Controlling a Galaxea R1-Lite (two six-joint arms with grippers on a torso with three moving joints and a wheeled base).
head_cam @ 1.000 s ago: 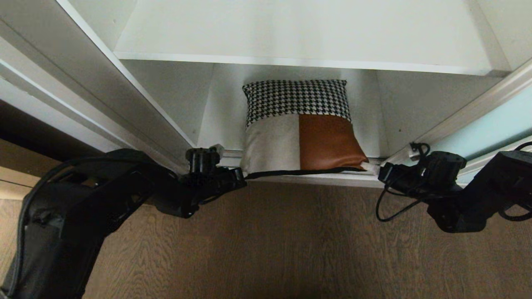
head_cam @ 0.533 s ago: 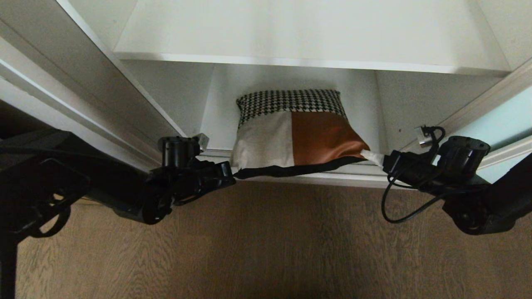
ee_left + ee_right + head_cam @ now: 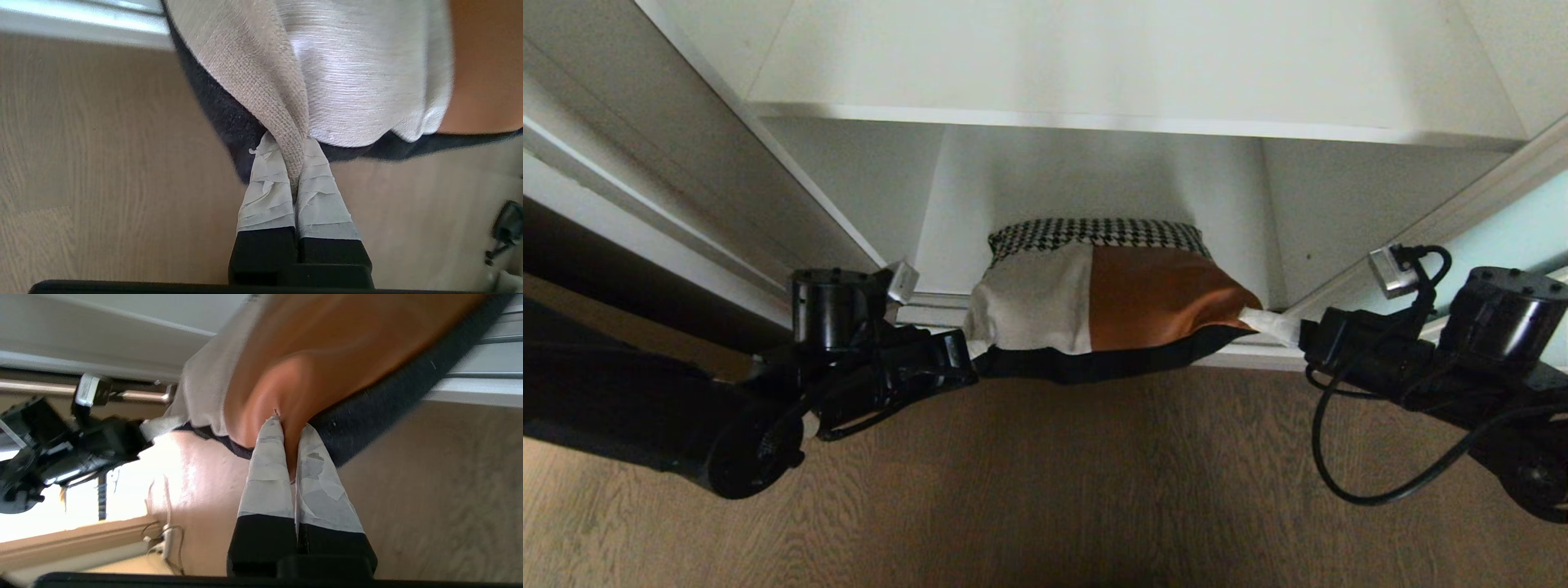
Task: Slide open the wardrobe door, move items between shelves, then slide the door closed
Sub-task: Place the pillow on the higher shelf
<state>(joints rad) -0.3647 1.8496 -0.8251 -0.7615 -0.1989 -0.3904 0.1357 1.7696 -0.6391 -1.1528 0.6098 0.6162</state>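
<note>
A patchwork cushion (image 3: 1107, 298) is lifting off the bottom shelf (image 3: 947, 269), its black underside now showing; left end effector (image 3: 968, 367) and right end effector (image 3: 1278, 325) each pinch a near corner, likely heading for the upper shelf (image 3: 1094, 65).

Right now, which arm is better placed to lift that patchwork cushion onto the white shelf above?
Neither alone: the left gripper pinches the patchwork cushion at its off-white corner, the right gripper at its rust-orange corner. Both should probably lift together toward the white upper shelf.
</note>
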